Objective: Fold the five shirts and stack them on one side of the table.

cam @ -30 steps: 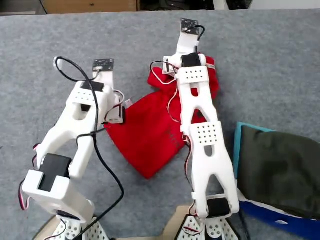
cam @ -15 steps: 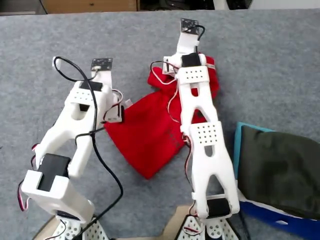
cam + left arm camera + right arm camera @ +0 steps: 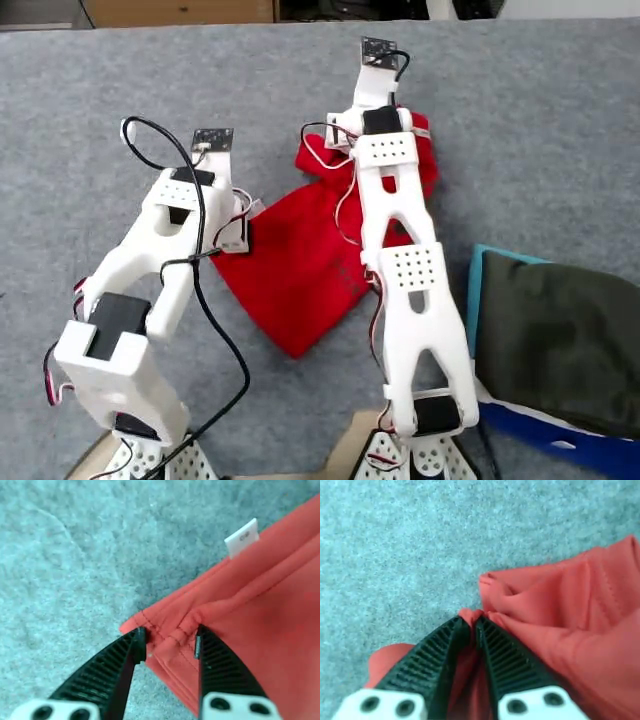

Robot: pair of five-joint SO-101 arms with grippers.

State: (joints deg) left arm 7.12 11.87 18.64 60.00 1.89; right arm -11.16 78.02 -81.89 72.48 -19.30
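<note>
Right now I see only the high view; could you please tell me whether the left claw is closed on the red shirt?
Observer: Not yet. The left claw is open, straddling a stitched corner of the red shirt.
Operator: Thank you. And the right claw?
Observer: The right claw is shut on a bunched fold of that shirt.
Operator: Anything near that stitched corner?
Observer: A white tag sticks out of the shirt's edge, apart from the claw.

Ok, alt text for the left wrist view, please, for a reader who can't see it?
The left gripper straddles a puckered hem corner of the red shirt, its black ribbed fingers apart, one on each side. The shirt lies on the grey table, and a small white tag sticks out from the shirt's edge.
</note>
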